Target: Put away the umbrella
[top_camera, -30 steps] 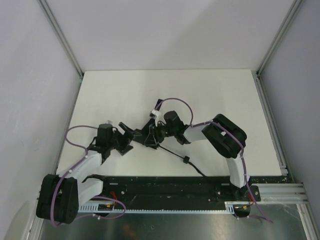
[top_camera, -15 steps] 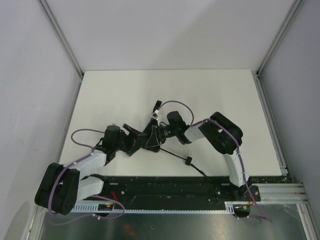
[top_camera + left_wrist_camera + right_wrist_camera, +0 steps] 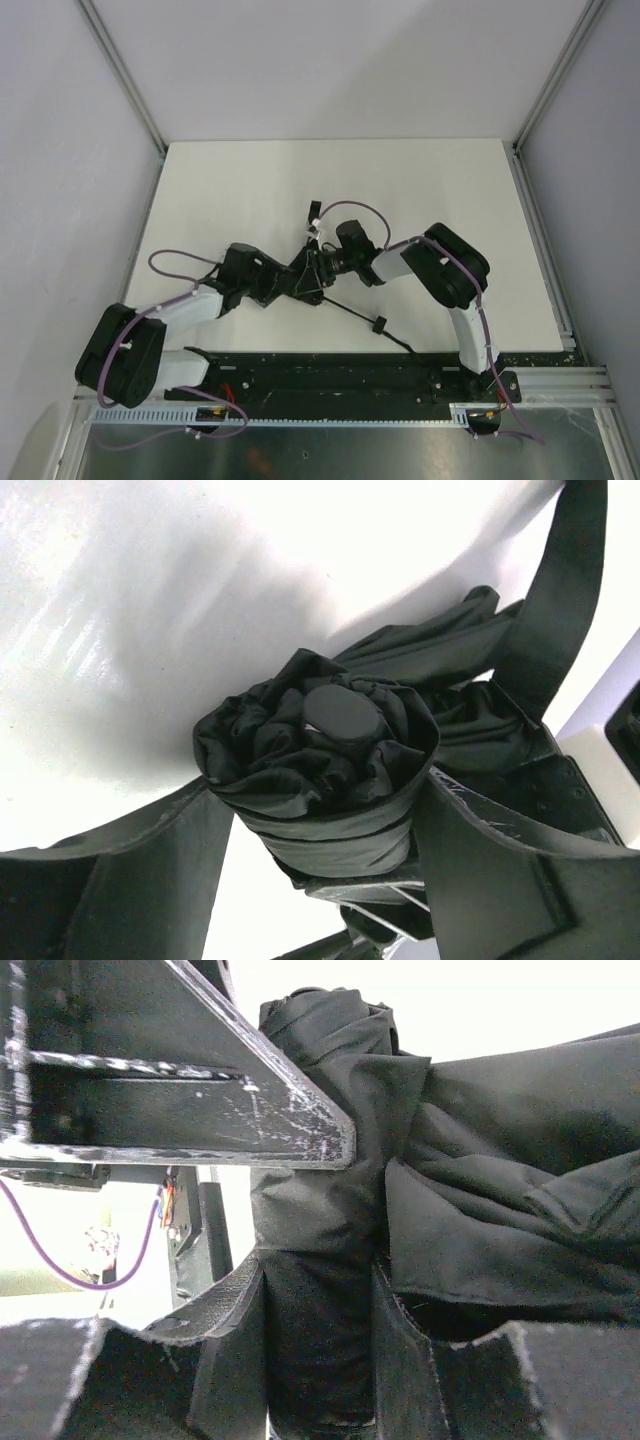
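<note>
A white counter (image 3: 250,190) sits between pale grey walls (image 3: 60,170), with aluminium frame posts (image 3: 122,72) slanting at the far corners. Along its near edge runs a black mounting rail (image 3: 330,372), then a slotted white strip (image 3: 340,424) and a dull metal sheet (image 3: 350,455).

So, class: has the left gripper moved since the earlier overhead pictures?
Yes. In the overhead view the left gripper has shifted rightward, away from the left edge of the table, until it reaches the umbrella held by the right gripper.

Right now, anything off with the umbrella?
Yes: the umbrella is only half bundled; loose canopy folds spill out beside the rolled end. The right gripper pinches the fabric, the left gripper straddles the roll.
</note>
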Robot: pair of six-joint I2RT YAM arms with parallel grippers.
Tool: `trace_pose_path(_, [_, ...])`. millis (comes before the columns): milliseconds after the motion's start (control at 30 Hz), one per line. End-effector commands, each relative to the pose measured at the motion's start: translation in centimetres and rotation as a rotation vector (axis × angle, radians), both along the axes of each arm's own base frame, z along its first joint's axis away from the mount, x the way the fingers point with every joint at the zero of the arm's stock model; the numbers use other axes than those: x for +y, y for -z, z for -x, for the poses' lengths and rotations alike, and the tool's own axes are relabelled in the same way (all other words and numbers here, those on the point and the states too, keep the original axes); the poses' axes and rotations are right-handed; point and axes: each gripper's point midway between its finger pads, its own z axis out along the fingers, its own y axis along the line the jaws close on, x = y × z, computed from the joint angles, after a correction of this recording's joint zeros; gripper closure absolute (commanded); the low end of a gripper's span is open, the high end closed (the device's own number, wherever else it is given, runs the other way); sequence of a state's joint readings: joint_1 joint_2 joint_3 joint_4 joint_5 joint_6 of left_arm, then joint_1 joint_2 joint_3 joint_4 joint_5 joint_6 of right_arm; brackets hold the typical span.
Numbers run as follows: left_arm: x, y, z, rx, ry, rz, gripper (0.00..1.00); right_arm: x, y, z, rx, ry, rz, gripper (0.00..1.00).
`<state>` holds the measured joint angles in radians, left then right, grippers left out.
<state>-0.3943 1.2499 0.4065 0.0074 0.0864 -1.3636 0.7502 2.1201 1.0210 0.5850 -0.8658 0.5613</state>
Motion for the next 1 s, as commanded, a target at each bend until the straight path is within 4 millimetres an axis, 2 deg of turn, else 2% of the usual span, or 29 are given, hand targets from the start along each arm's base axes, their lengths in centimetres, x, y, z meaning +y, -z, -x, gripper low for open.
trace_pose_path(0, [2.6,3.5,1.6,0.084,-0.023,-0.195,0.35,-4.0,6.5,4.8,0.18,-0.044,0.251,1.0])
trace_pose_path(67, [3.1,2.9,1.3,0.035,-0.019,-0.226,0.49,-4.1,6.2,5.0,0.167,-0.058,0.253,1.0])
trace_pose_path(200, [3.4,1.8,1.0,-0.029,-0.007,-0.241,0.59,-3.5,4.9,5.7,0.132,-0.087,0.234,1.0])
trace_pose_path(267, [3.1,1.4,0.9,-0.045,0.017,-0.241,0.72,-2.9,4.0,5.8,0.104,-0.092,0.217,0.99])
trace_pose_path(333, [3.1,1.5,1.2,-0.044,0.033,-0.24,0.86,-2.3,3.0,5.8,0.086,-0.082,0.2,0.92])
trace_pose_path(400, [3.0,1.9,1.7,-0.032,0.047,-0.237,0.91,-2.0,2.0,5.5,0.06,-0.068,0.191,0.8])
trace_pose_path(533, [2.7,2.5,2.4,-0.005,0.081,-0.228,0.99,-2.3,0.7,3.8,-0.06,-0.006,0.236,0.51])
trace_pose_path(600, [2.3,2.4,2.4,0.002,0.101,-0.219,1.0,-2.8,-0.1,3.0,-0.148,0.016,0.28,0.3])
trace_pose_path(667, [2.0,2.2,2.4,0.013,0.119,-0.218,1.0,-3.4,-1.5,1.8,-0.267,0.05,0.32,0.2])
trace_pose_path(767, [1.8,2.4,2.9,0.076,0.135,-0.221,1.0,-4.3,-3.7,0.2,-0.509,0.113,0.406,0.12])
trace_pose_path(867, [1.5,3.4,4.0,0.173,0.166,-0.22,1.0,-4.8,-5.3,-0.5,-0.756,0.165,0.505,0.1])
trace_pose_path(967, [1.4,4.0,4.8,0.244,0.184,-0.222,1.0,-4.1,-6.7,-0.7,-1.003,0.196,0.58,0.1])
